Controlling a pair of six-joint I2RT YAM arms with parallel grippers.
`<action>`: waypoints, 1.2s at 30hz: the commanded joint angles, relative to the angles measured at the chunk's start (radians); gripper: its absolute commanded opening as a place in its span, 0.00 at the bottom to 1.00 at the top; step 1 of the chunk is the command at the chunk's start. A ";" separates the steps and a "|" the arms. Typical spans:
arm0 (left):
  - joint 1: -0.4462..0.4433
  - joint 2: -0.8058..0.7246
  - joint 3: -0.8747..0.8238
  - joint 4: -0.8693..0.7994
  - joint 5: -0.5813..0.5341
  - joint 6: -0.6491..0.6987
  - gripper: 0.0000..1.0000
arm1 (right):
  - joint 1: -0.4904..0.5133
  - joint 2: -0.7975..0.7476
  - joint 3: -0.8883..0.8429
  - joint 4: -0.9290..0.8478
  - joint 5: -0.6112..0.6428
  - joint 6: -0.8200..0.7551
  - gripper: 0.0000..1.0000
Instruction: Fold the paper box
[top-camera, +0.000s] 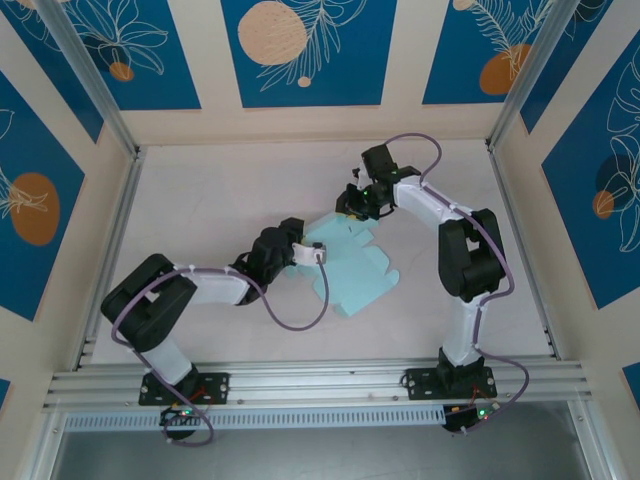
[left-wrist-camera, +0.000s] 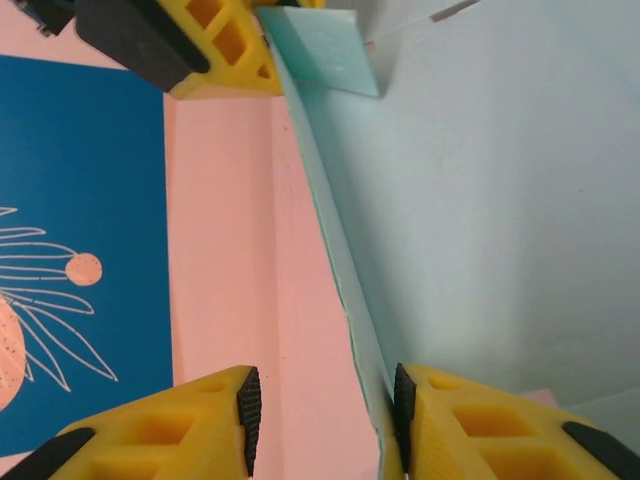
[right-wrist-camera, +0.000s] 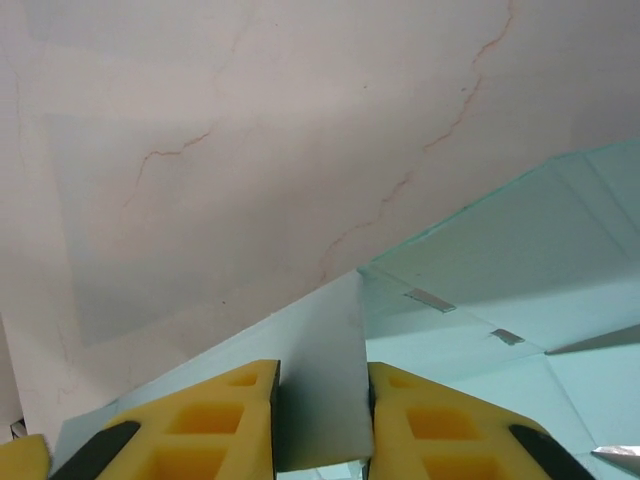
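The two arm bases stand at the near edge of the bench, and both arms reach inward to its middle. The paper box lies there as a pale-blue die-cut sheet with its far side raised and its tabs and flaps spread out, roughly midway between the arms.

The left gripper comes in from the left and meets the sheet's far-left edge. In the left wrist view its jaws stand part open with bare background showing in the gap. A raised edge of the card runs up between them and lies against the right-hand pad. The other pad is well clear, so nothing is clamped.

Farther back, the right gripper reaches down over the sheet's far corner. In the right wrist view its jaws are drawn narrow, with a pale flap filling the space between the yellow fingers. The card also runs on behind the left-hand finger, so I cannot tell whether the flap is pinched or merely lies between the pads.

Beyond the sheet the bench runs bare to the back wall, with blue leaf-patterned panels above it.
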 joint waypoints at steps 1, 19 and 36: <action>-0.011 -0.022 0.018 -0.018 0.018 -0.025 0.41 | 0.000 -0.052 -0.044 0.024 0.006 -0.010 0.24; 0.014 -0.102 0.733 -1.200 0.331 -1.079 0.88 | -0.020 -0.167 -0.188 0.233 -0.024 -0.031 0.23; 0.098 0.183 0.884 -1.325 0.530 -1.347 0.92 | -0.024 -0.203 -0.241 0.325 -0.086 -0.051 0.22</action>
